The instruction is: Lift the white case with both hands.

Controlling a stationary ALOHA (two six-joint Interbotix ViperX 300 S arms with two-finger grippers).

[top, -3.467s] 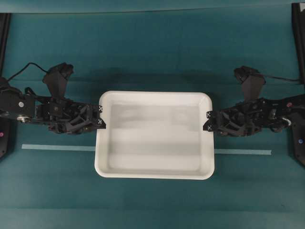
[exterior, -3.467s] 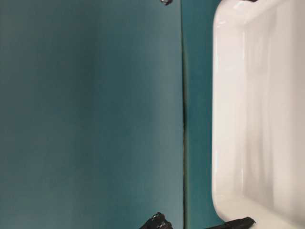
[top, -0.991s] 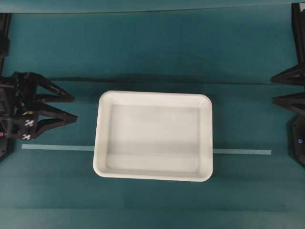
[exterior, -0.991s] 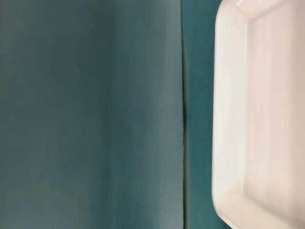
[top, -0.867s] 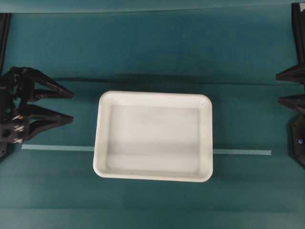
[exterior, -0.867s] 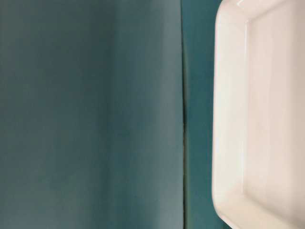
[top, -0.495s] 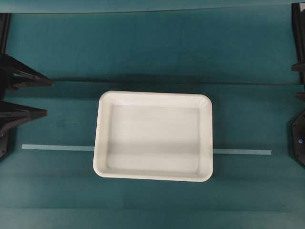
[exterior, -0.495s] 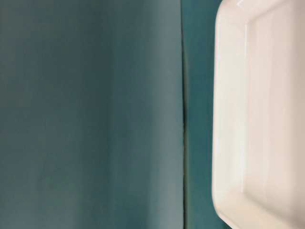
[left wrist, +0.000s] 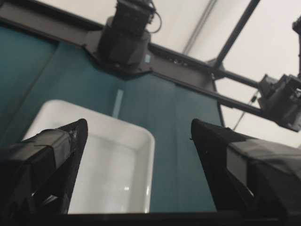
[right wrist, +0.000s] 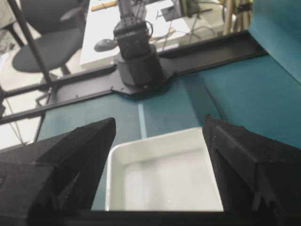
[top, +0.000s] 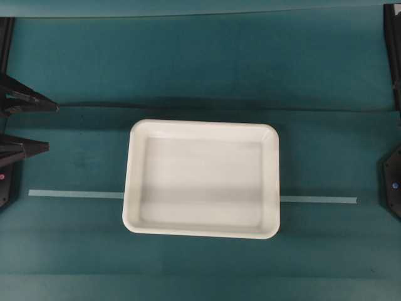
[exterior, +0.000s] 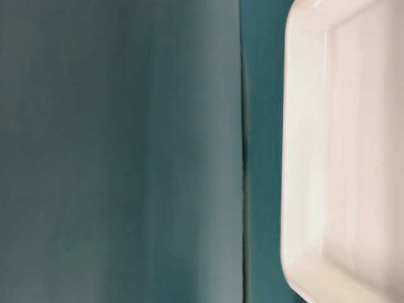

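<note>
Black wedge-shaped jaws fill the bottom of both my wrist views. My left claw (left wrist: 136, 136) stands spread wide with nothing between its jaws, and my right claw (right wrist: 159, 132) is spread just as wide and holds nothing either. Beyond each pair of jaws I see the large shallow white plastic case with rounded corners and a rolled rim (top: 202, 179), lying flat on the teal counter (top: 200, 69), well apart from both claws. From overhead, only the two pointed tips of my left claw show at the left edge, with a broad gap between them; my right claw does not show in that view. A thin pale strip of tape (top: 75, 194) runs across the counter and passes under the case, coming out again on the other side. In the table-level view the case's rim fills the right side, beside a dark seam (exterior: 242, 151) in the teal surface. Farther off, past the case, each wrist view shows the black base of the opposite arm (right wrist: 138, 61) at the counter's far edge.
</note>
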